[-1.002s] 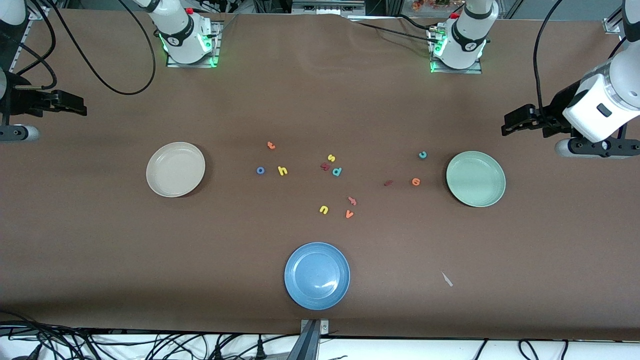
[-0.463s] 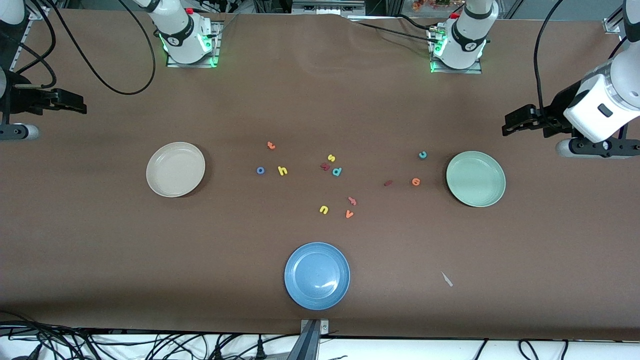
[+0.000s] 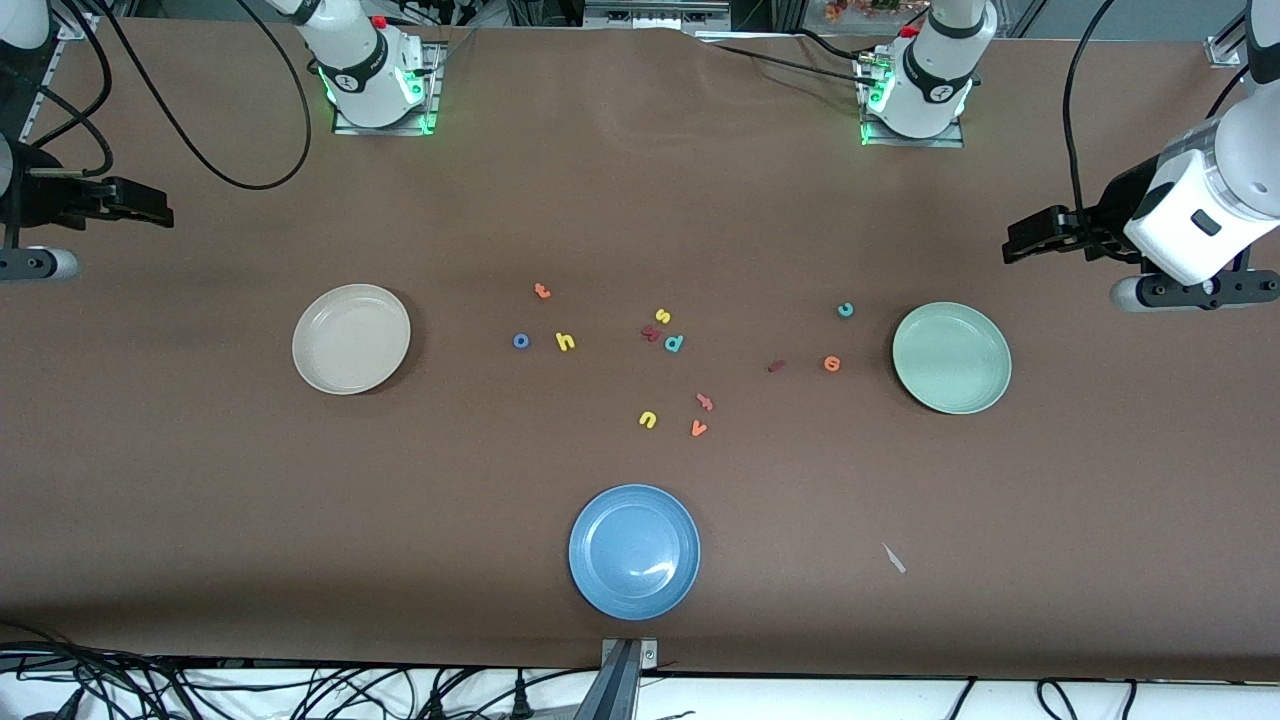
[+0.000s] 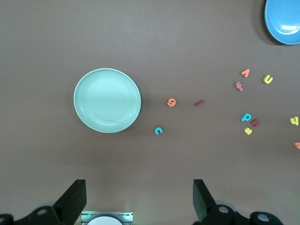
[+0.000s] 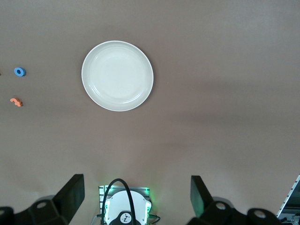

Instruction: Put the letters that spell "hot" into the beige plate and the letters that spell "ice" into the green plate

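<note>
- The left gripper [image 4: 138, 199] is held high with its fingers [image 4: 75, 197] spread wide apart and nothing between them; in the front view it [image 3: 1040, 238] is seen in the air at the left arm's end of the surface [image 3: 400, 560].
- The right gripper [image 5: 136, 197] is likewise seen with its fingers [image 5: 72, 192] wide apart and bare; in the front view it [image 3: 140, 205] is up at the right arm's end.
- The green plate [image 4: 82, 101] is shown below the left gripper in the left wrist view, with the teal "c" [image 4: 159, 131], orange "e" [image 4: 171, 102] and dark red "i" [image 4: 199, 103] lying near it on the surface, none inside.
- The beige plate [image 5: 93, 75] is shown bare in the right wrist view; only the blue "o" [image 5: 19, 71] and orange "t" [image 5: 16, 101] are caught at that picture's edge.
- The yellow "h" [image 3: 565, 341], just beside the "o", is given by the front view but not by the right wrist view.
- A blue plate [image 3: 600, 520] is seen whole in the front view only, nearer the front camera than the letters; a corner of it appears in the left wrist view.
- Stray letters are clustered mid-surface: yellow "s" [image 3: 662, 316], teal "d" [image 3: 674, 343], yellow "u" [image 3: 647, 419], orange "v" [image 3: 698, 429].
</note>
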`<action>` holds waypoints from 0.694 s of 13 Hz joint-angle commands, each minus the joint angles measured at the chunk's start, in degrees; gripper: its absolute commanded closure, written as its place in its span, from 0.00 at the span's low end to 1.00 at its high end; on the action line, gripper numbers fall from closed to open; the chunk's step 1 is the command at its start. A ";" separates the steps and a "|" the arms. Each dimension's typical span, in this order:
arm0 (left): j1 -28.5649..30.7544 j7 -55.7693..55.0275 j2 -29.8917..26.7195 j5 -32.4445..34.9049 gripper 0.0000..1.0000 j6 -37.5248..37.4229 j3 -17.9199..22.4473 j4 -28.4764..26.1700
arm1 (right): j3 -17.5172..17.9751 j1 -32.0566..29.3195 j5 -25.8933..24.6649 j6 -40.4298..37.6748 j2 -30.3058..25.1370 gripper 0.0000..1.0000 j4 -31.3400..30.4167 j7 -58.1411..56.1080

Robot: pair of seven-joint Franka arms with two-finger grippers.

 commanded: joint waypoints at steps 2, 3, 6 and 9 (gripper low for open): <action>-1.33 5.81 -0.17 7.10 0.00 2.88 -0.37 0.77 | 0.00 -0.25 0.48 -1.41 -0.07 0.00 1.07 -0.86; -1.33 8.20 -0.17 8.43 0.01 2.97 -0.29 0.76 | 0.00 -0.25 0.48 -1.50 -0.07 0.00 1.07 -0.86; -0.90 13.49 1.31 15.03 0.01 8.13 -0.20 -0.81 | 0.00 -0.25 0.48 -2.11 -0.16 0.00 1.07 -0.95; -0.02 13.50 4.57 14.69 0.01 11.06 -0.20 -1.43 | 0.00 -0.25 0.48 -2.73 -0.16 0.00 1.07 -0.86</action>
